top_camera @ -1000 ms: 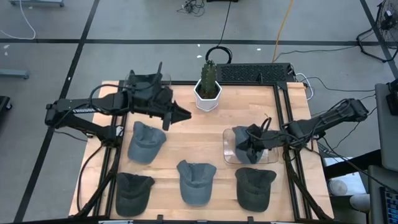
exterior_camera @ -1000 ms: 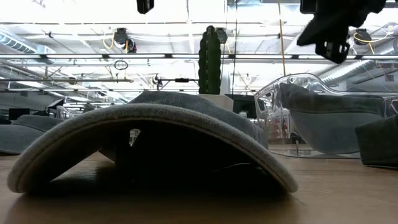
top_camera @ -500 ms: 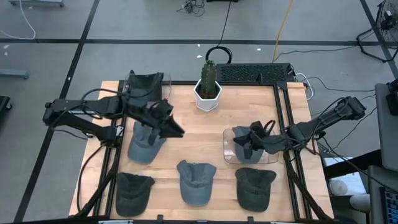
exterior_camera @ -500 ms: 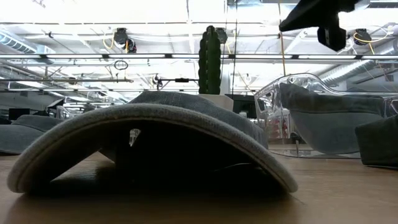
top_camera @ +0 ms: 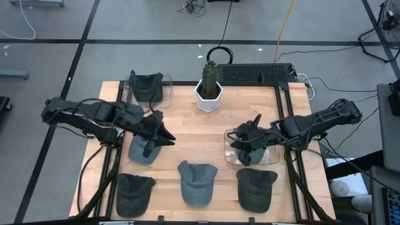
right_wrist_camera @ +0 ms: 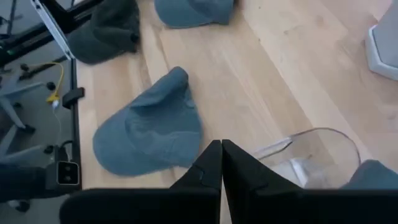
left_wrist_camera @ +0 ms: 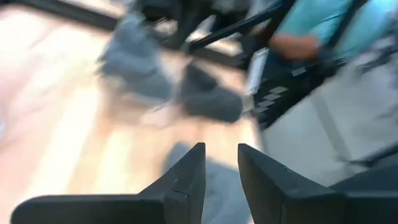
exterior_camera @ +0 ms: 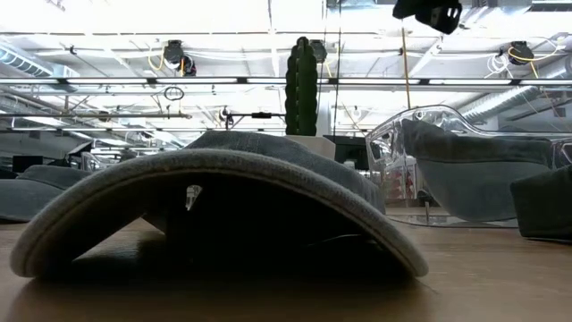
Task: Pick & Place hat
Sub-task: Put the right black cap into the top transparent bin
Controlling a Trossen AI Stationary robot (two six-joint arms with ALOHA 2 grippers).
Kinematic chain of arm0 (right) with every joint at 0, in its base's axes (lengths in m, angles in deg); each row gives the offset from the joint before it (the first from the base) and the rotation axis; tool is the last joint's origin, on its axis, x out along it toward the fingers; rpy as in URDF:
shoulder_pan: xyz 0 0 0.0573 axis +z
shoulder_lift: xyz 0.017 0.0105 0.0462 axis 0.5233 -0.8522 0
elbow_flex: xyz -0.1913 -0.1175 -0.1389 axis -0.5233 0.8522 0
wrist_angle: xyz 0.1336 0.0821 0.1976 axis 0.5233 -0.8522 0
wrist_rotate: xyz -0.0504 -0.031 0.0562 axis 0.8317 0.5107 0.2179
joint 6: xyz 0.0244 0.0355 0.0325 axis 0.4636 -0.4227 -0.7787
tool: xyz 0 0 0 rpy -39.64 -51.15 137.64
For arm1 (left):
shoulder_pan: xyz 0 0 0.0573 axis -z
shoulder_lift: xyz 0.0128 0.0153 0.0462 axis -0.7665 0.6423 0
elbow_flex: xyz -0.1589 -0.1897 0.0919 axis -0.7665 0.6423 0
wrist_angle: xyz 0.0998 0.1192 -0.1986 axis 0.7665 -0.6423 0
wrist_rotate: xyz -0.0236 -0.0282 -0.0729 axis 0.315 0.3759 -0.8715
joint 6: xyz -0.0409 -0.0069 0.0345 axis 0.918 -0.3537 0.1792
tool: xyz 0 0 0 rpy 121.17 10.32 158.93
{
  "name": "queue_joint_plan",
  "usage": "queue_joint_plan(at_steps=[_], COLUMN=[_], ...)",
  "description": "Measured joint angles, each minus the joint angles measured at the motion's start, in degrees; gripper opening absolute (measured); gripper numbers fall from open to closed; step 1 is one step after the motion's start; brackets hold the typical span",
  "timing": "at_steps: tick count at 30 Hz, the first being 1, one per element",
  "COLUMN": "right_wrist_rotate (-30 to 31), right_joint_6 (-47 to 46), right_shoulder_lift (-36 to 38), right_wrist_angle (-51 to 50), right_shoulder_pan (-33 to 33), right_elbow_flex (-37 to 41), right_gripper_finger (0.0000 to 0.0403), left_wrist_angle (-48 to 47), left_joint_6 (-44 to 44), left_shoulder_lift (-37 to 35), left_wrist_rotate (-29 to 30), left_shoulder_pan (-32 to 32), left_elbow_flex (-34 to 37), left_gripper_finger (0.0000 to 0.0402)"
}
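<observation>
High view: left gripper (top_camera: 164,136) is high up near blue-grey hat (top_camera: 145,149) at table's left; right gripper (top_camera: 240,139) over clear stand (top_camera: 230,155) with its hat; left wrist view: fingers (left_wrist_camera: 186,180) slightly apart, empty; right wrist view: fingers (right_wrist_camera: 211,167) closed together, empty.

Blue-grey hat (top_camera: 145,149) lies flat on the wooden table's left, uncovered

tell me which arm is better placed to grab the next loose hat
Left. The left gripper hangs open near the blue hat, while the right gripper sits shut at the clear stand that already holds a hat.
</observation>
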Motion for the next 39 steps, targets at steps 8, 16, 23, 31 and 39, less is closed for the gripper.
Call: queue_joint_plan(at_steps=[8, 16, 23, 31, 39], right_wrist_rotate=[-3.0, -3.2, -3.1, -3.2, -11.9], right_joint_6=[8.3, 18.9, 15.9, 10.6, 5.1], right_shoulder_lift=[0.9, 5.1, 6.7, 6.3, 6.6], right_wrist_angle=[-2.4, 4.0, 8.7, 12.9, 11.5], right_shoulder_pan=[-2.4, -5.1, -7.8, -7.5, -7.9], right_elbow_flex=[2.8, 2.9, 2.9, 5.4, 5.3], right_gripper_finger=[0.0, 0.0, 0.0, 0.0, 0.0], left_wrist_angle=[-6.1, -5.4, -5.7, -7.6, -8.3], left_joint_6=[15.3, 26.7, 14.4, 10.4, 9.4], left_shoulder_lift=[-0.6, -4.1, -3.0, -1.5, 1.4], left_wrist_rotate=[11.4, 14.7, 24.7, 20.8, 8.4], left_shoulder_pan=[-0.6, -3.0, -1.0, -1.7, -0.8], left_elbow_flex=[0.1, -6.7, -15.5, -16.5, -16.5], left_gripper_finger=[0.0101, 0.0101, 0.0101, 0.0101, 0.0101])
